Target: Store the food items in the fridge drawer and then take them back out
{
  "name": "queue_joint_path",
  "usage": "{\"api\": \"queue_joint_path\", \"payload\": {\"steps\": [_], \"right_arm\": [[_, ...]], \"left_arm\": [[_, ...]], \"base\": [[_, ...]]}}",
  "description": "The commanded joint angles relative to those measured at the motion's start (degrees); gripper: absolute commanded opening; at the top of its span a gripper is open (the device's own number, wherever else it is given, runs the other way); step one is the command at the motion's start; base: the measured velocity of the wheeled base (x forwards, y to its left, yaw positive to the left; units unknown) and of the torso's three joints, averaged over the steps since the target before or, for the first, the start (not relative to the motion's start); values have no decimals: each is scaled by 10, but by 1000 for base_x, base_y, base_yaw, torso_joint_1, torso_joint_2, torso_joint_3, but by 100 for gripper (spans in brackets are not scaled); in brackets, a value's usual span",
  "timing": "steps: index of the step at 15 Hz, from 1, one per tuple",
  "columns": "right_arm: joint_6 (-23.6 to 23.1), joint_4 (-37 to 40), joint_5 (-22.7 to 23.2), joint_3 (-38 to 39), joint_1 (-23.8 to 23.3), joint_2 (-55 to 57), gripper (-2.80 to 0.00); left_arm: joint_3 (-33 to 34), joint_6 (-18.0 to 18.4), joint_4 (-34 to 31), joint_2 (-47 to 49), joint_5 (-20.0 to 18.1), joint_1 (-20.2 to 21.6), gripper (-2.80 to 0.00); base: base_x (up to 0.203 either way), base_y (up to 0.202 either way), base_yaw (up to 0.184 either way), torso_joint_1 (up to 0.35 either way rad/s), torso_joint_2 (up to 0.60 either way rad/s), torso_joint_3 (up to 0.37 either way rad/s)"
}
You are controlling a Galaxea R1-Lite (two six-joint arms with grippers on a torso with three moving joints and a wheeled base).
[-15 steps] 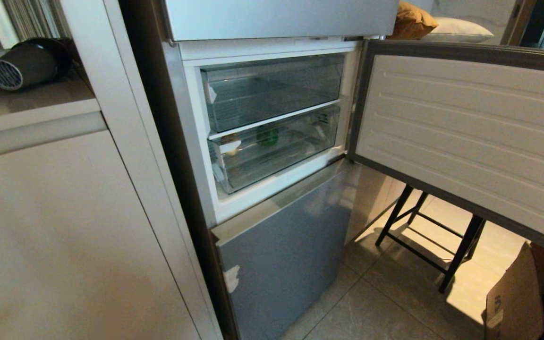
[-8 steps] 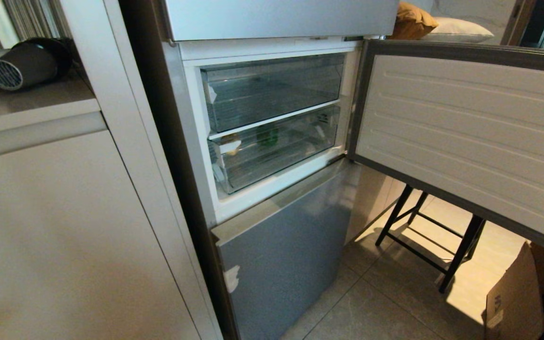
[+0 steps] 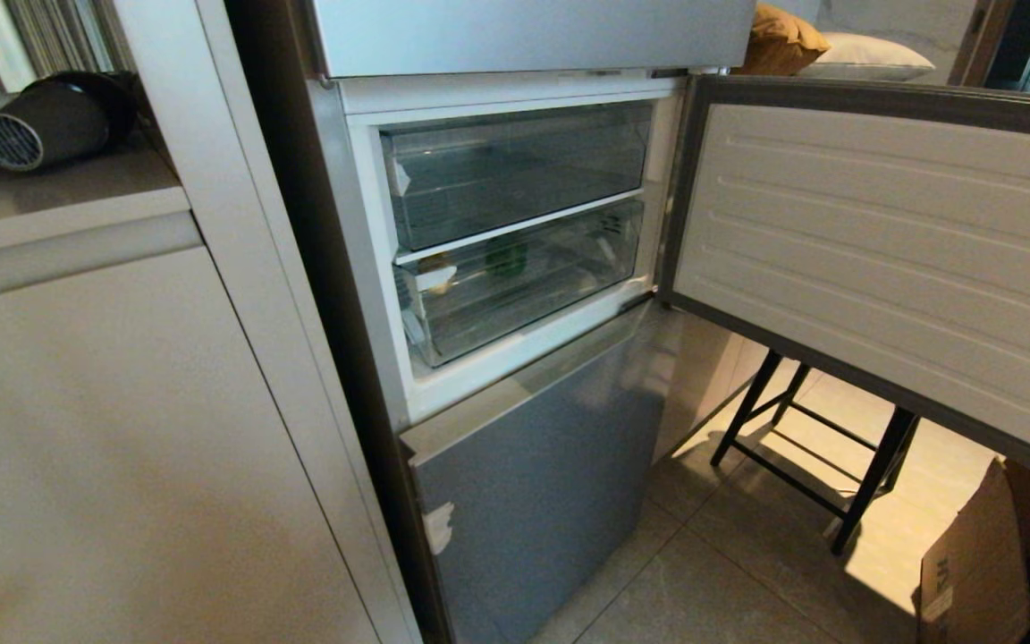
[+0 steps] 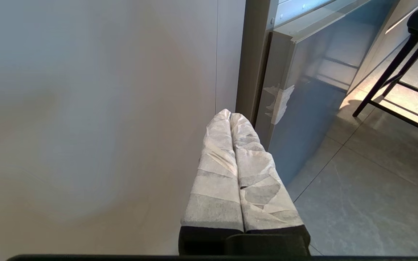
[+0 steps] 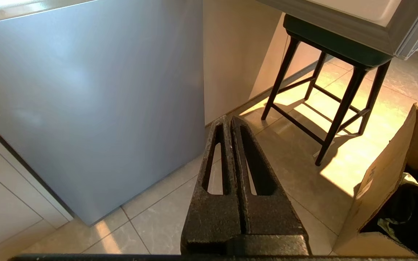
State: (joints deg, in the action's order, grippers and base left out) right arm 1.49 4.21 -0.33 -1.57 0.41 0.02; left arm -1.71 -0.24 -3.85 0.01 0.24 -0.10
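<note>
In the head view the silver-grey fridge stands with its middle door swung open to the right. Two clear drawers are pushed in; the lower fridge drawer [image 3: 524, 295] holds the food items: a dark green pepper [image 3: 507, 258] and a tan potato-like lump [image 3: 435, 268], both seen through the plastic. Neither arm shows in the head view. My left gripper [image 4: 229, 114], wrapped in white, is shut and empty, low beside the beige cabinet and the fridge's bottom door. My right gripper [image 5: 227, 120], black, is shut and empty above the tiled floor.
The open fridge door [image 3: 882, 259] juts out to the right above a black stool [image 3: 823, 447]. A cardboard box [image 3: 971, 563] sits on the floor at the right. A beige cabinet [image 3: 122, 429] stands left of the fridge, with a dark appliance [image 3: 41, 121] on its counter.
</note>
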Motion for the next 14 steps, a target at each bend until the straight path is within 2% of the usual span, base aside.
{"api": "queue_joint_path", "payload": {"steps": [1,14], "right_arm": [[0,0,0,0,0,0,-280],[-10,-10,-1,4,0,0,-280]], "left_arm": [[0,0,0,0,0,0,-280],[0,0,0,0,0,0,-280]], "base": [[0,0,0,0,0,0],[0,0,0,0,0,0]]}}
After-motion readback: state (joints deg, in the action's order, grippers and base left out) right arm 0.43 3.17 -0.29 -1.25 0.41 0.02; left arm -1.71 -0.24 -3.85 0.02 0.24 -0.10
